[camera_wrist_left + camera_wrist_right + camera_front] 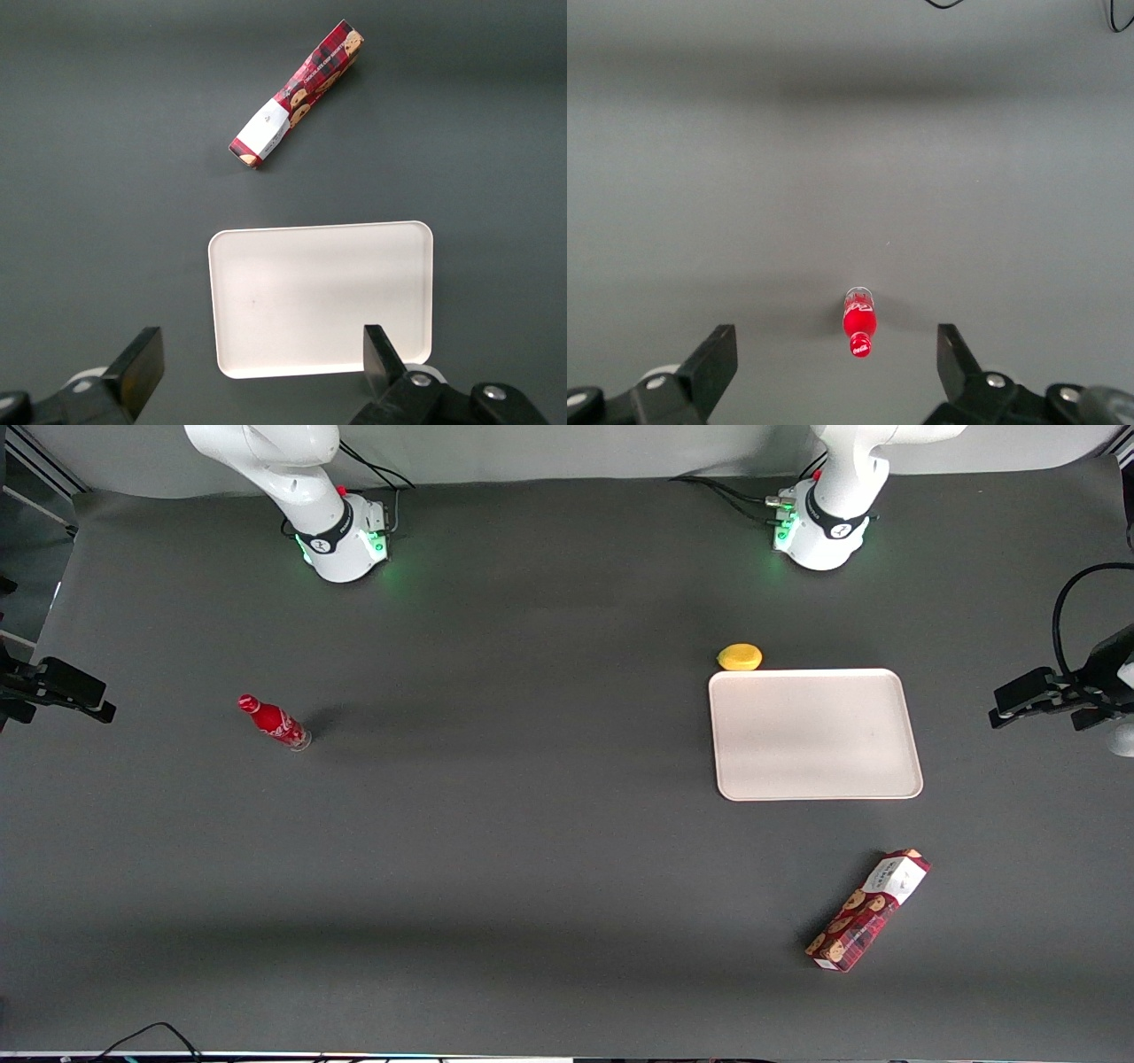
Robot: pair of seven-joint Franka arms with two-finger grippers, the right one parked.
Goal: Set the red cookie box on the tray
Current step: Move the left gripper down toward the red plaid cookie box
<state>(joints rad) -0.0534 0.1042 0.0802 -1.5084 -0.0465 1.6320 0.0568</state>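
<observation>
Dark grey table (532, 824). Cream-white tray (815, 734) lies flat toward the working arm's end, nothing on it. Red cookie box (867, 910) lies flat on the table, nearer the front camera than the tray, well apart from it, skewed to its edges, white label end toward the tray. Pincer (263, 363) hangs high off to the side of the tray, fingers spread wide, holding nothing. Red soda bottle (274, 722) stands toward the parked arm's end. Lemon (739, 657) sits just beside the tray's rim.

A small red soda bottle (274, 723) stands upright on the dark grey table (532, 850), well toward the parked arm's end, alone with open cloth around it. A yellow lemon (739, 657) lies toward the working arm's end, farther from the front camera than the bottle.
</observation>
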